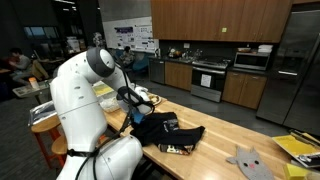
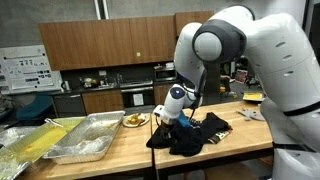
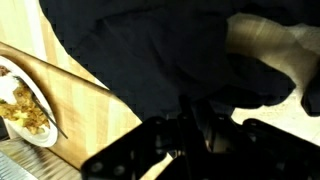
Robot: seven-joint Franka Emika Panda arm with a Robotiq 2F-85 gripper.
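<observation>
- The gripper (image 3: 195, 108) is down in the black garment (image 3: 150, 50). In the wrist view its dark fingers merge with the dark cloth, so I cannot tell whether they have clenched on a fold or stand apart.
- In both exterior views the gripper (image 2: 172, 118) sits at the garment's edge, at about nine o'clock of the heap (image 2: 197, 135), touching it or very nearly so.
- The garment lies crumpled on the wooden table (image 2: 125, 152), with one side near the table's front edge. No part of it looks lifted clear of the wood.
- As I judge it, the approach and descent are done. A firm grasp is not confirmed, and any lifting or moving of the cloth is left to do.
- A pale patch (image 3: 265, 40) shows at about one o'clock of the fingers, on or under the cloth; what it is cannot be told.
- A plate of food (image 3: 42, 105) lies at about eight o'clock of the gripper in the wrist view, apart from the cloth with bare wood between them.
- In an exterior view a metal tray (image 2: 88, 138) stands beyond the plate, at about nine o'clock and well apart from the garment.
- A grey felt piece (image 1: 250, 160) lies on the table at about four o'clock of the garment (image 1: 170, 132), also well apart.
</observation>
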